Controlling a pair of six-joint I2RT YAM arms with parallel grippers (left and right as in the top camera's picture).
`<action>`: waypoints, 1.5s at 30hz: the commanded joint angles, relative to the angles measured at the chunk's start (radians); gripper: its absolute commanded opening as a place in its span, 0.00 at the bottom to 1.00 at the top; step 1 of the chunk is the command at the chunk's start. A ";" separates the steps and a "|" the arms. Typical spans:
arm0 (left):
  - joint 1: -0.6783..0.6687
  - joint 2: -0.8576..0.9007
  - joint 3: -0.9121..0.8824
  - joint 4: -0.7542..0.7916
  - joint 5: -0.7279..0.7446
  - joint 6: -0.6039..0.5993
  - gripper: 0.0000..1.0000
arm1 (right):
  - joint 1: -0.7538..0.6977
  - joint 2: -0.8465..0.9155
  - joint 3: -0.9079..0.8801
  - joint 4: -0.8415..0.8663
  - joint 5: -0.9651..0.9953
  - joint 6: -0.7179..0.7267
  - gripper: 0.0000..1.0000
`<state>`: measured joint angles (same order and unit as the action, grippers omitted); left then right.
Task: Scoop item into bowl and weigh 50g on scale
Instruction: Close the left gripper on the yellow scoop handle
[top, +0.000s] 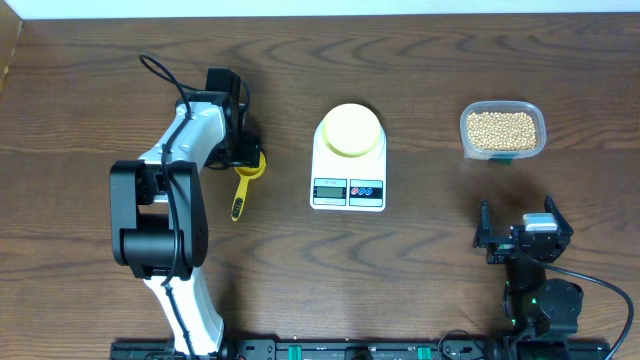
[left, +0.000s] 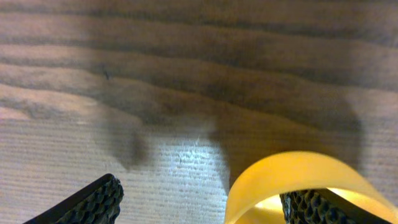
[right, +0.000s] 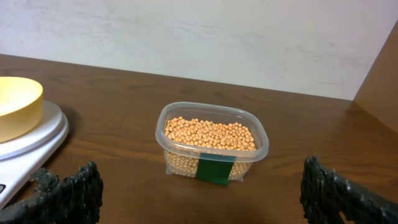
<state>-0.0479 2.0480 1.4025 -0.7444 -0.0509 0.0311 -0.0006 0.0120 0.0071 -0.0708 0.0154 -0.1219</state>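
Yellow scoop (top: 243, 185) lies with its rim between the parted fingers of the left gripper (left: 208, 202), unclamped; the right gripper (right: 202, 196) hangs spread wide. Beans (right: 209, 134) fill the tub (right: 180, 163) and the bowl (top: 350, 129) sits empty on the scale (top: 348, 190), so pinching the scoop seems next.

The scale (top: 348, 192) lies near the scoop (top: 239, 198), on its right, with the bowl (top: 350, 130) on the scale's platform. Farther right, beyond the scale, sits the tub (top: 503, 153), beans (top: 502, 128) inside.
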 joint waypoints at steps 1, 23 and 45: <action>-0.001 0.024 0.009 0.025 -0.002 0.013 0.84 | -0.013 -0.002 -0.002 -0.004 0.001 -0.014 0.99; -0.001 0.024 0.009 0.055 -0.002 0.013 0.83 | -0.013 -0.002 -0.002 -0.004 0.000 -0.014 0.99; -0.001 0.024 0.009 0.054 -0.002 0.013 0.31 | -0.013 -0.002 -0.002 -0.004 0.001 -0.014 0.99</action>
<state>-0.0479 2.0537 1.4025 -0.6903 -0.0505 0.0444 -0.0006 0.0120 0.0071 -0.0708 0.0154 -0.1219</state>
